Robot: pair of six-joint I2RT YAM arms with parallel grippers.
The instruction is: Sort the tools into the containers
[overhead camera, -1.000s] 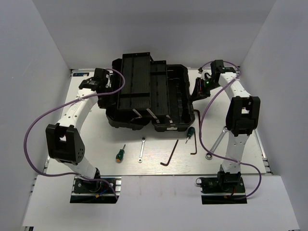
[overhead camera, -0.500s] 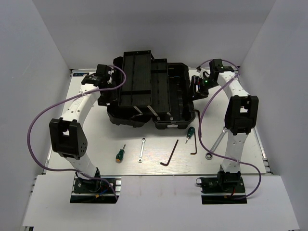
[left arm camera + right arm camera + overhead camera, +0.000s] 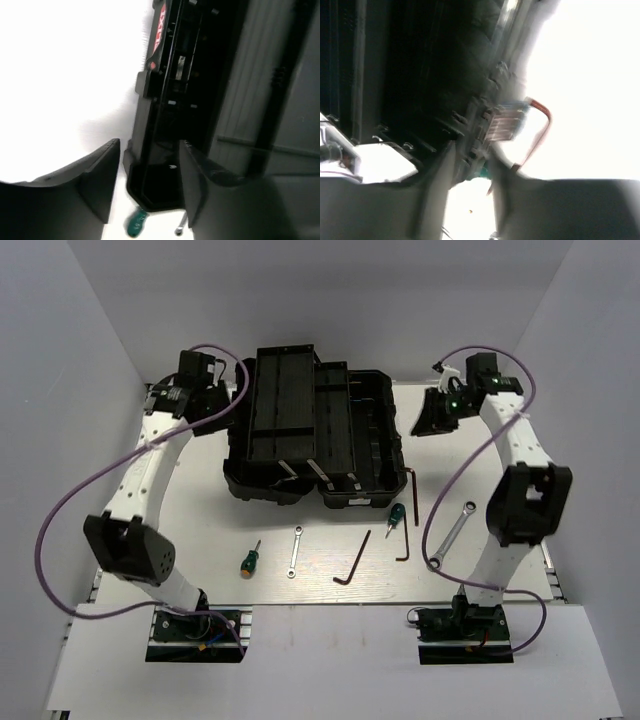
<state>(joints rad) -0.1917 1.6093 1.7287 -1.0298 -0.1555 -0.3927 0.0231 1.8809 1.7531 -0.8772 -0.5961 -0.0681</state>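
Observation:
The black toolbox (image 3: 315, 435) stands open at the table's middle, its trays folded out. In front of it lie two green-handled screwdrivers (image 3: 249, 559) (image 3: 396, 516), a small silver wrench (image 3: 295, 551), a larger wrench (image 3: 452, 535) and three dark hex keys (image 3: 352, 560) (image 3: 403, 545) (image 3: 415, 485). My left gripper (image 3: 215, 402) is open and empty beside the toolbox's left end; its wrist view shows the box corner (image 3: 155, 185) beyond its gripper (image 3: 149, 187), and a screwdriver (image 3: 136, 223). My right gripper (image 3: 432, 418) is open and empty, just off the box's right end; its view is blurred.
White walls close in the table on the left, the back and the right. Purple cables loop from both arms over the table's sides. The arm bases sit at the near edge. The tools lie in a row between the toolbox and the bases.
Both grippers have drawn back outward from the toolbox's ends, the left up and left, the right to the right. The right arm's move has uncovered the larger wrench and a hex key.

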